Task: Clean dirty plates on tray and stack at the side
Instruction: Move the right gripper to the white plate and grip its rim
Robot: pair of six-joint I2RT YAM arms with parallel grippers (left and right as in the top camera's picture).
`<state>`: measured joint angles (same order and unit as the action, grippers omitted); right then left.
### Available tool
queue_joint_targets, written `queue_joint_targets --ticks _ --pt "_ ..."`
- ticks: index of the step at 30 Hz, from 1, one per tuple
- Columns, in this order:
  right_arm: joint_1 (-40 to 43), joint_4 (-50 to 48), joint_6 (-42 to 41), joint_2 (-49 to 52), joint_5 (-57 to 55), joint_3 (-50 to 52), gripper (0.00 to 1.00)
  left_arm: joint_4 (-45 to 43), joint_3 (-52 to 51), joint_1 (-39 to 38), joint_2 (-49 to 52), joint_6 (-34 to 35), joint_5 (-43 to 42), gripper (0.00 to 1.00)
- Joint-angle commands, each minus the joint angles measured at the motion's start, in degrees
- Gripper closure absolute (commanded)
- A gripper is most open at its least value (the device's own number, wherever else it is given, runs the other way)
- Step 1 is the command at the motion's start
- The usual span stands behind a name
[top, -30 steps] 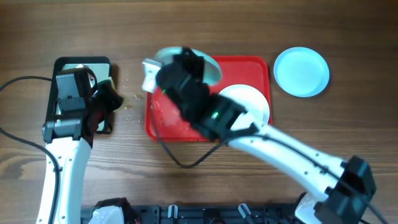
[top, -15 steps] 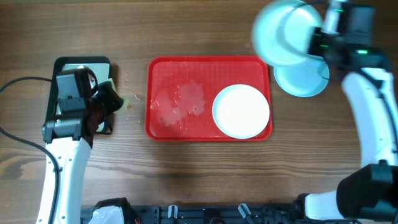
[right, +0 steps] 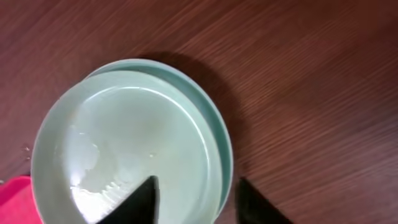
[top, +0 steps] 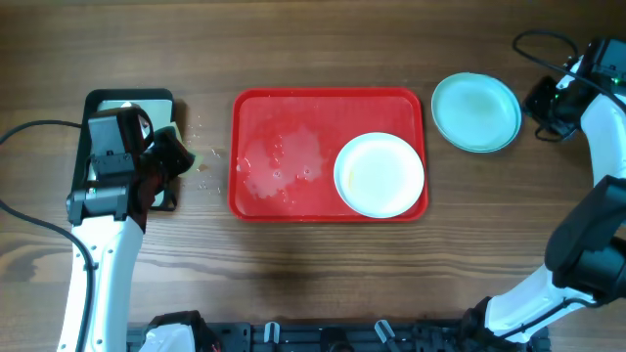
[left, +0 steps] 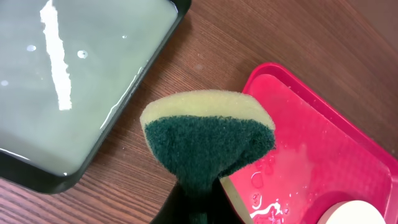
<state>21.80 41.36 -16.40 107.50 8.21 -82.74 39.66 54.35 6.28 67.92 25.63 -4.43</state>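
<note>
The red tray [top: 284,108] lies mid-table with wet smears on its left half. The white plate [top: 379,174] sits in its right half. Two aqua plates [top: 476,112] are stacked on the table right of the tray; the top one [right: 130,137] is wet. My right gripper [right: 196,190] is open, its fingers either side of the stack's right rim; overhead it shows at the stack's right edge [top: 540,101]. My left gripper [left: 199,208] is shut on a yellow-green sponge [left: 208,140], held above the wood left of the tray [left: 311,143].
A black-rimmed tray [top: 98,103] of cloudy water stands at the far left, also in the left wrist view [left: 74,74]. Water droplets dot the wood between it and the red tray. A cable runs along the far left edge.
My right arm carried an aqua plate from the tray's far left corner to the right, set it on the other aqua plate and let go. The left arm has not moved.
</note>
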Motion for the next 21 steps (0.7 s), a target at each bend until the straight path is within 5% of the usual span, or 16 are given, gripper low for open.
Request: queue_joint_targets --ticks 1,7,15,21 --pt "-0.48 -0.11 1.11 1.05 9.31 -0.07 0.38 -0.44 -0.13 0.33 -0.42 0.35 -0.48 0.96" --pt "-6.8 8.61 12.02 1.05 26.12 -0.07 0.36 -0.59 -0.11 0.33 -0.42 0.35 -0.48 0.96" --pt "-24.3 14.38 18.88 1.05 1.9 2.12 0.39 -0.61 -0.11 0.33 -0.42 0.35 -0.5 0.96" --pt "-27.63 13.03 11.85 1.05 -2.89 5.29 0.46 -0.66 -0.11 0.33 -0.42 0.35 -0.48 0.96"
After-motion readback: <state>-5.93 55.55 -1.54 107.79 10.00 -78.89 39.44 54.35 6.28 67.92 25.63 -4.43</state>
